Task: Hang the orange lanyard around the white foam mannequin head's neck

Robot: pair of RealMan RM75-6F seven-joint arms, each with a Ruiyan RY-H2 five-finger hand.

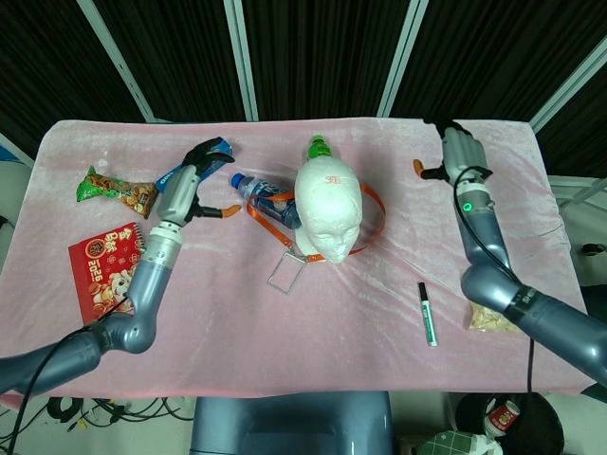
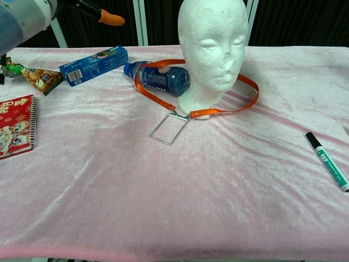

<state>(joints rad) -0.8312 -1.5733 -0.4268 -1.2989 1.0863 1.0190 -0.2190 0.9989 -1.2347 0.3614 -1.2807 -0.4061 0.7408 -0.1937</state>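
Observation:
The white foam mannequin head (image 1: 329,210) (image 2: 212,43) stands upright at the table's middle. The orange lanyard (image 1: 379,214) (image 2: 248,94) lies looped around its neck base, resting on the cloth at the right and draped over a blue bottle at the left. Its clear badge holder (image 1: 286,272) (image 2: 169,129) lies in front of the head. My left hand (image 1: 193,178) (image 2: 32,10) hovers left of the head, fingers apart, holding nothing. Far to the right, my right hand (image 1: 461,156) is raised with its thumb out and holds nothing; only the head view shows it.
A blue bottle (image 1: 270,200) (image 2: 161,78) lies against the head's left side, a green-capped bottle (image 1: 319,149) behind it. A blue box (image 2: 94,64), snack bag (image 1: 116,191), red notebook (image 1: 104,270) sit left. A marker (image 1: 428,314) (image 2: 329,162) lies right.

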